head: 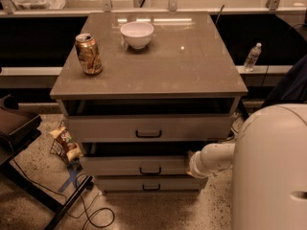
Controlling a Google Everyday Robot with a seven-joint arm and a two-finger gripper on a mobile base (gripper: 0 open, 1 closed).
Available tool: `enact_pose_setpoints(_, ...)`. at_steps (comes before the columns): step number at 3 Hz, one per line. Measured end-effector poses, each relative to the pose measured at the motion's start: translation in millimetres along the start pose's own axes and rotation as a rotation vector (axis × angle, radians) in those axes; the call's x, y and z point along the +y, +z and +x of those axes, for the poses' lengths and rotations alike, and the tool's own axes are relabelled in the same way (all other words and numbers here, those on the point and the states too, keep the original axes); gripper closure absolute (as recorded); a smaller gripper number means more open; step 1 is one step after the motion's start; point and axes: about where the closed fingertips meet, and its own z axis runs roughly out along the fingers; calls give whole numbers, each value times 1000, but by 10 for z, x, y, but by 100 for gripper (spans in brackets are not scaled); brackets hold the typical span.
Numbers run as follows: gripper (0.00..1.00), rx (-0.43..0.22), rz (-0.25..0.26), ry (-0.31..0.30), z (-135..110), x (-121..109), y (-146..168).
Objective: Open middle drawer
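Observation:
The pale-grey cabinet has three stacked drawers. The middle drawer (134, 166) is the second one, with a small black bar handle (150, 170) and a dark gap above its front. My gripper (191, 163) is at the end of the white arm (213, 158), which reaches in from the right. It sits at the right end of the middle drawer's front, well right of the handle. The top drawer (148, 127) and the bottom drawer (151, 184) lie above and below it.
A soda can (88, 53) and a white bowl (137, 34) stand on the cabinet top (182, 66). A snack bag (66, 143) and cables (91, 210) lie on the floor at the left, beside a dark chair (14, 128). A water bottle (252, 56) stands at the back right. My white body (273, 171) fills the lower right.

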Motion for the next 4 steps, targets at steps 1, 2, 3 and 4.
enact_pose_setpoints(1, 100, 0, 0, 0, -15, -13, -46)
enact_pose_setpoints(2, 100, 0, 0, 0, -23, -19, -71)
enact_pose_setpoints(3, 100, 0, 0, 0, -27, -22, -86)
enact_pose_setpoints(4, 100, 0, 0, 0, -37, -31, -118)
